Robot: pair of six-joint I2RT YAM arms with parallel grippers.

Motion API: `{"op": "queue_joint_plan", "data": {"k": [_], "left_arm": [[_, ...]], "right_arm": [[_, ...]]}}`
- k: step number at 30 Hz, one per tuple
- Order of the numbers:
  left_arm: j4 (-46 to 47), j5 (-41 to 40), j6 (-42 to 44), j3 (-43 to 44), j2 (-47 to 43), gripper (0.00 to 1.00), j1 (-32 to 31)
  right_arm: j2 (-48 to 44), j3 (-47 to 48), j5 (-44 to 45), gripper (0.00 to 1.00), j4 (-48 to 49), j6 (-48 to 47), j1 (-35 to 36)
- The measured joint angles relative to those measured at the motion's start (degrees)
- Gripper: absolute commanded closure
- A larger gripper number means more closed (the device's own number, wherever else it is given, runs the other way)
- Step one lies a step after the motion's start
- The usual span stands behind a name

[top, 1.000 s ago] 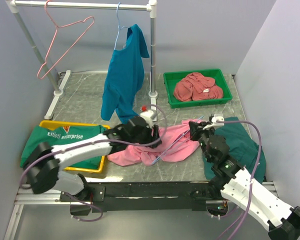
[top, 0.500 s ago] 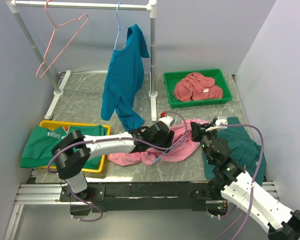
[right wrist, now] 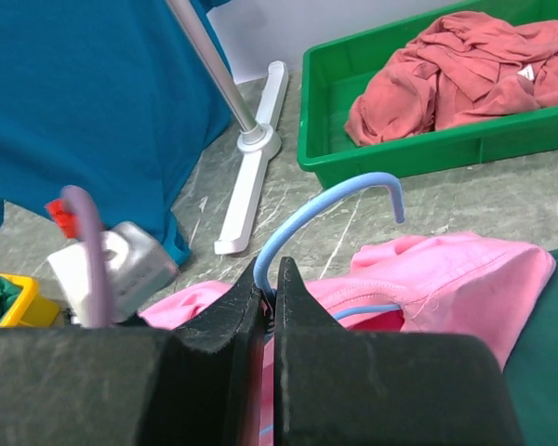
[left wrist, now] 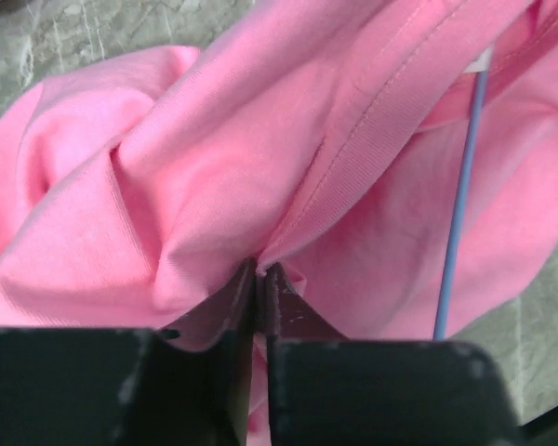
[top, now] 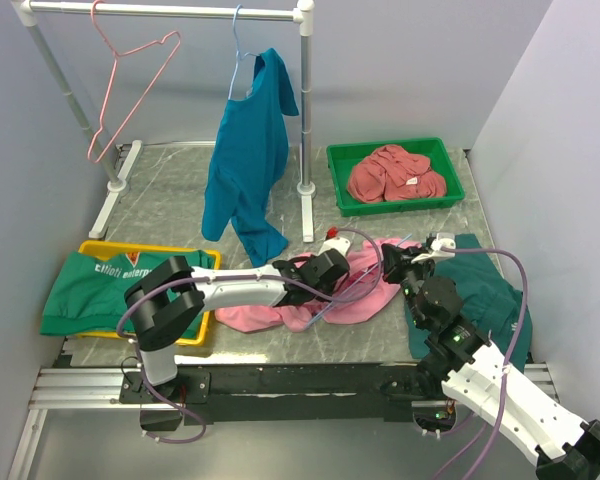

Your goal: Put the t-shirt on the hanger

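Note:
The bright pink t-shirt [top: 280, 305] lies crumpled on the table in front of the arms. My left gripper [top: 336, 268] is shut on a fold of the t-shirt [left wrist: 214, 177] beside a ribbed hem, its jaws pinched together [left wrist: 259, 271]. The light-blue wire hanger [right wrist: 325, 200] lies partly inside the t-shirt, with its hook sticking out toward the green bin. My right gripper [right wrist: 268, 279] is shut on the wire just below the hook, at the shirt's right edge [top: 395, 262]. One straight length of the hanger [left wrist: 456, 214] crosses the pink cloth.
A green bin [top: 440, 150] with a dusty-rose garment stands at the back right. A teal shirt [top: 245, 165] hangs from the rack [top: 305, 110] beside a salmon hanger [top: 130, 80]. A yellow tray [top: 195, 335] holds a green shirt. A dark teal garment [top: 480, 285] lies at the right.
My left gripper has moved down onto the t-shirt and shut on a fold of it. The right gripper has stayed shut on the hanger. The salmon hanger has swung slightly.

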Motion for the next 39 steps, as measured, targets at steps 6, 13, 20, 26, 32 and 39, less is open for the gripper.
{"op": "queue_joint_plan", "data": {"k": [6, 13, 20, 26, 32, 39], "left_arm": [[1.36, 6.69, 0.15, -4.61, -8.96, 0.99, 3.8], [4.9, 19.04, 0.81, -9.86, -23.02, 0.99, 12.5], [2.86, 24.72, 2.29, -12.28, -28.35, 0.99, 13.77], [-0.33, 25.64, 3.23, -12.24, -34.86, 0.99, 14.86], [-3.91, 26.05, 4.55, -10.1, -38.6, 0.99, 15.1], [-8.04, 25.59, 5.66, -7.17, -41.03, 0.99, 15.17]], "right_arm": [[2.05, 0.7, 1.16, 1.0, 0.0, 0.31, 0.0], [7.43, 6.78, 5.9, 1.0, -0.44, 0.48, 0.15], [15.78, 17.38, 13.62, 1.0, -1.62, 0.13, 0.28], [20.22, 22.93, 18.73, 1.0, -2.14, -1.92, 0.39], [22.71, 25.7, 21.35, 1.0, -2.1, -4.0, 0.59], [23.26, 27.23, 23.3, 1.0, -2.01, -6.99, 2.01]]}}
